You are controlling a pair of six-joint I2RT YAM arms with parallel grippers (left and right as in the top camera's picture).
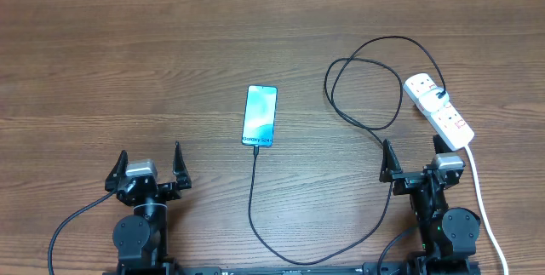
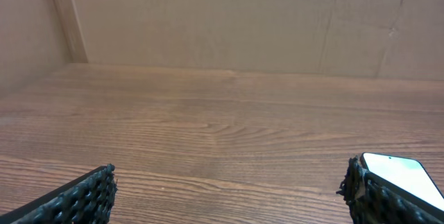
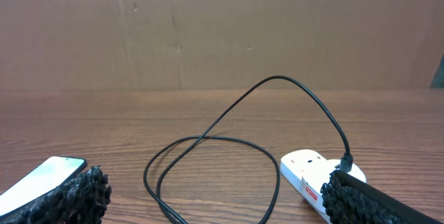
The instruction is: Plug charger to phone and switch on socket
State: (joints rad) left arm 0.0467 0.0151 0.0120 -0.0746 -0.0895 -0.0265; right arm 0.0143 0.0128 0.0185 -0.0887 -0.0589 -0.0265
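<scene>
The phone point(image 1: 260, 115) lies mid-table with its blue screen lit, dark text at the near short edge. The thin black charger point(image 1: 252, 186) meets that near edge, runs toward me, curves right, loops by the socket point(image 1: 438, 109) and ends in a black plug seated in it. My left gripper point(image 1: 150, 157) stands open near the front left, with bare wood between its fingers point(image 2: 83, 196); the phone point(image 2: 402, 175) shows behind its right finger. My right gripper point(image 1: 413, 160) is open just in front of the socket point(image 3: 309, 172), with the charger loop point(image 3: 208, 141) ahead of it.
A thick white cord point(image 1: 481, 198) runs from the socket's near end down the right side past my right arm. A brown board wall point(image 2: 222, 23) closes the far side of the table. The phone point(image 3: 45, 175) peeks out at the right wrist view's lower left.
</scene>
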